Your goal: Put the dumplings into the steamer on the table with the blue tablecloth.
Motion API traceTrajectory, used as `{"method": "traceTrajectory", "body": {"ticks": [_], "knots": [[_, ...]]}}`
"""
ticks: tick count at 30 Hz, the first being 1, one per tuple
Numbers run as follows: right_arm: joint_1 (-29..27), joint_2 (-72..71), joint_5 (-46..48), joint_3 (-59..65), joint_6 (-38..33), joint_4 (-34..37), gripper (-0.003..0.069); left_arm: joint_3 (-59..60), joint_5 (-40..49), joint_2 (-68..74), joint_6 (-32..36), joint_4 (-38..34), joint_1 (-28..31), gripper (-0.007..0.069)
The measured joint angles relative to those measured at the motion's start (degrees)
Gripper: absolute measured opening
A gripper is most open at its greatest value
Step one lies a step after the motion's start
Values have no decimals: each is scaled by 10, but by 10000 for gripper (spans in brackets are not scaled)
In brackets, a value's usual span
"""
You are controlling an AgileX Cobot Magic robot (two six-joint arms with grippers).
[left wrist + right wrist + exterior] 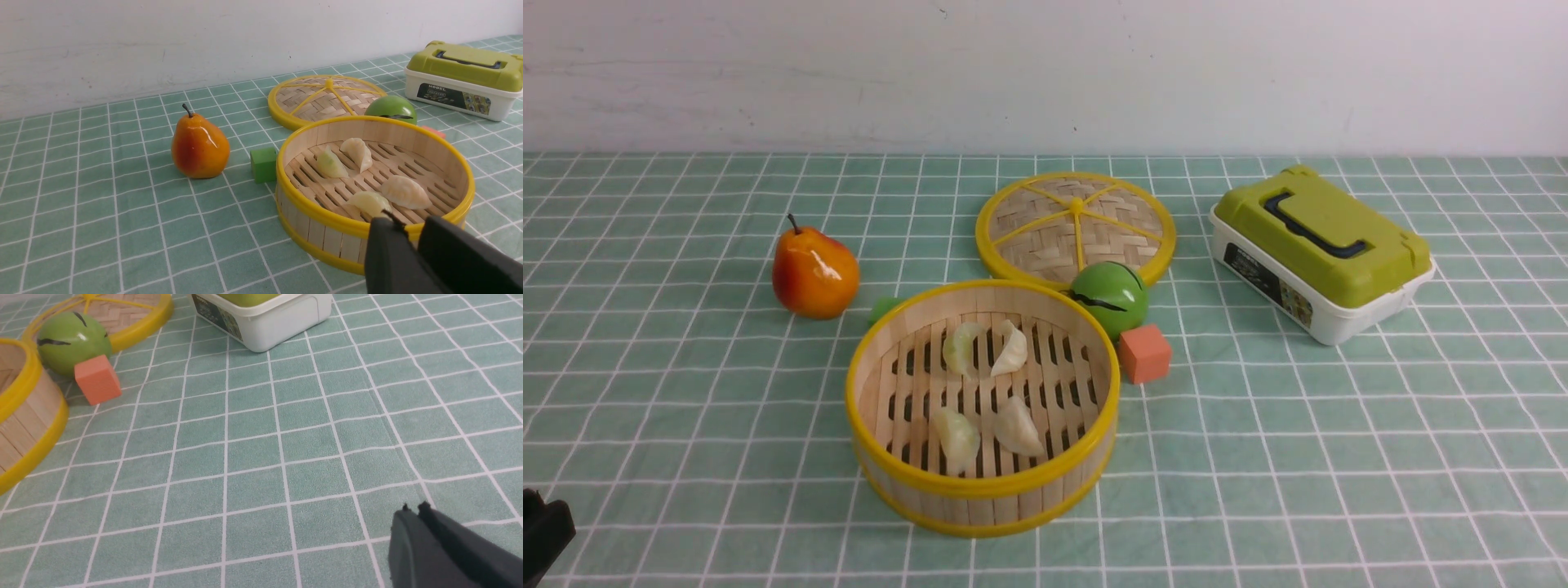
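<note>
The steamer point(980, 488) stands in the middle of the table point(1339, 457), which is draped in the blue tablecloth point(686, 425). Several dumplings lie on its slatted floor: two toward the back point(962, 347) point(1011, 349) and two toward the front point(957, 437) point(1017, 426). My left gripper point(410, 224) hovers high above the table, well to the near left of the steamer. Its jaws stand slightly open with nothing between them. My right gripper point(414, 508) is shut and empty over bare cloth, to the right of the steamer point(24, 428).
An orange-red pear point(814, 273) and a green cube point(884, 309) sit left of the steamer. The woven lid point(1076, 229), a green ball-like toy point(1111, 296) and an orange cube point(1144, 354) crowd its back right. A white box with a green lid point(1319, 249) stands farther right.
</note>
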Motion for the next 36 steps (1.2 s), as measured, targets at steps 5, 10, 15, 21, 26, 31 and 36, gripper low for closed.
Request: {"method": "traceTrajectory", "body": {"ticks": [5, 10, 15, 21, 26, 31, 36], "knots": [[0, 0, 0, 0, 0, 0, 13, 0, 0, 0, 0, 0, 0, 118], [0, 0, 0, 0, 1, 0, 21, 0, 0, 0, 0, 0, 1, 122], [0, 0, 0, 0, 1, 0, 27, 4, -3, -3, -1, -3, 62, 126], [0, 0, 0, 0, 1, 0, 34, 65, -138, -42, -30, -80, 196, 111], [0, 0, 0, 0, 1, 0, 41, 150, -241, -85, -30, -119, 259, 36], [0, 0, 0, 0, 1, 0, 50, 165, -105, -90, -30, -135, 278, -14], [0, 0, 0, 0, 1, 0, 58, 169, 14, -90, -16, -178, 278, -14]]}}
